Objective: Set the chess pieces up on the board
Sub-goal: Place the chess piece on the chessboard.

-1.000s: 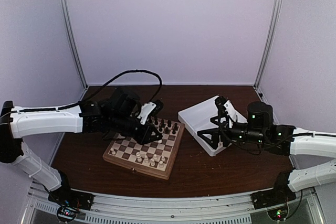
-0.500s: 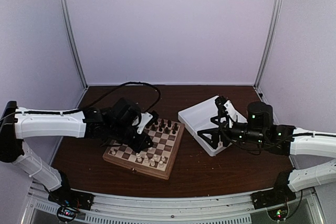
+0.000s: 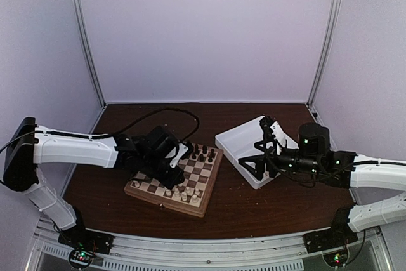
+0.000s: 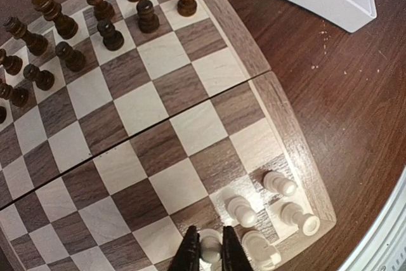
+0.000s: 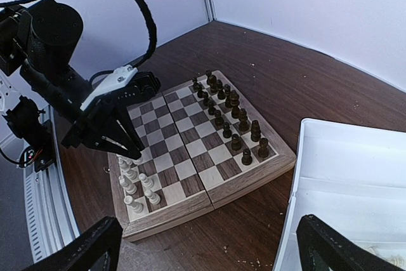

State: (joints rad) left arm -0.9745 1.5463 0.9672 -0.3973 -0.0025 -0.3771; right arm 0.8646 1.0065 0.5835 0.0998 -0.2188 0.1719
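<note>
Counter (image 3: 254,211) dark wood | board (image 3: 202,174) left of centre, white tray (image 3: 236,143) just right of it | right tool (image 5: 212,251) spread wide, empty, near tray | left tool (image 4: 209,251) pinched on one cream piece (image 4: 208,240) (near board corner) | other cream pieces (image 4: 279,185) beside it; dark pieces (image 4: 104,30) on opposite rows

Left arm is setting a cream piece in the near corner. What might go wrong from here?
1. The left fingers are shut on a cream piece with neighbours packed close, so opening or lifting away may topple one.
2. That cluster stands beside the board frame, and a knocked piece might roll off onto the table.
</note>
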